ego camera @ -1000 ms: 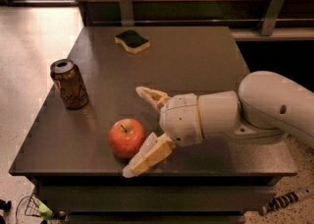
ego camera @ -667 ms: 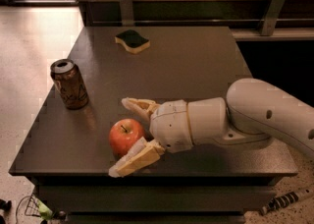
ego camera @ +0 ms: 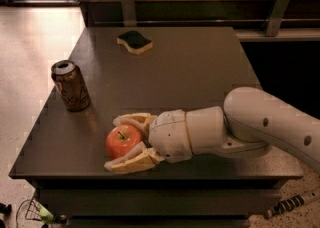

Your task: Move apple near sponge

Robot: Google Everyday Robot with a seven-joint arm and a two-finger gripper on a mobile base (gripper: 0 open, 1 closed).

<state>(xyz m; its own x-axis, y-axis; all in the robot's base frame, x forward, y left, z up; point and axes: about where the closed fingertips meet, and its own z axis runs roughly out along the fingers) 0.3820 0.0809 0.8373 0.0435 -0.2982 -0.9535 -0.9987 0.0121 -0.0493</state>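
Observation:
The red-orange apple [ego camera: 122,140] rests on the dark table [ego camera: 200,67] near its front edge. My gripper [ego camera: 113,143] reaches in from the right. One tan finger [ego camera: 132,119] lies against the apple's far side and the other against its near side, so the apple is clasped between them. The sponge [ego camera: 134,42], dark green over yellow, lies flat at the table's far side, well beyond the apple and apart from it.
A brown drink can [ego camera: 71,86] stands upright near the table's left edge, to the left of and behind the apple. A wall rail with metal brackets [ego camera: 274,3] runs behind the table. Light floor lies to the left.
The gripper has slid left until its fingers are on both sides of the apple, and the fingers have drawn in against it. The apple has shifted slightly left; the can and sponge have stayed put.

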